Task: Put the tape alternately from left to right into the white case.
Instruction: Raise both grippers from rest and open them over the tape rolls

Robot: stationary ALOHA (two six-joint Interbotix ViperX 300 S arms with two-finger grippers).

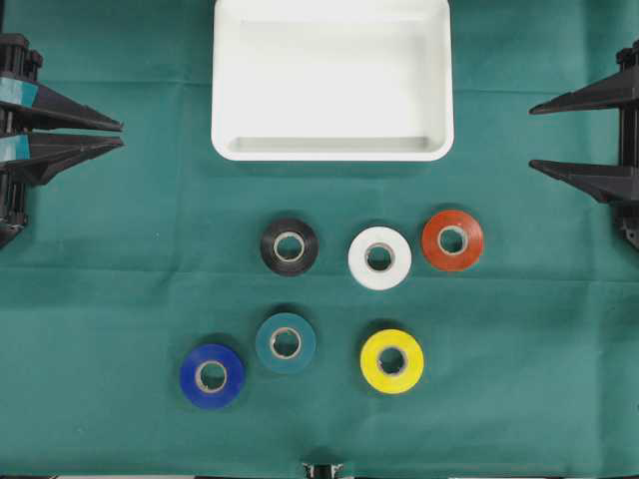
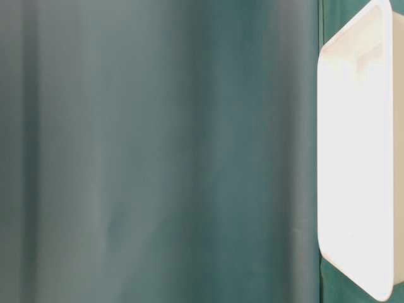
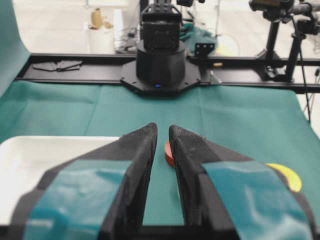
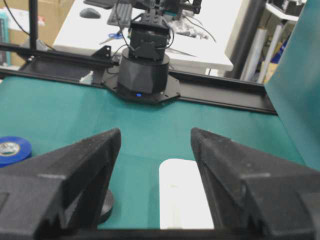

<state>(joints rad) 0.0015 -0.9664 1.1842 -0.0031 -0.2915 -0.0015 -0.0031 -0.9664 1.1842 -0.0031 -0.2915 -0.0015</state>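
Overhead view alone: six tape rolls on the desk
White case [image 1: 332, 150] empty; left hand [image 1: 118, 135] slightly open, right hand [image 1: 537, 137] spread; wrist views catch few rolls.

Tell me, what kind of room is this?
Probably a robotics lab or workshop. A green cloth covers a bench flanked by two black arms, camera stands rise behind one arm base, and a cluttered desk sits beyond.

A green cloth [image 1: 120, 299] covers the table; beyond it stand a white desk [image 4: 150, 35] and camera tripods [image 3: 280, 45].
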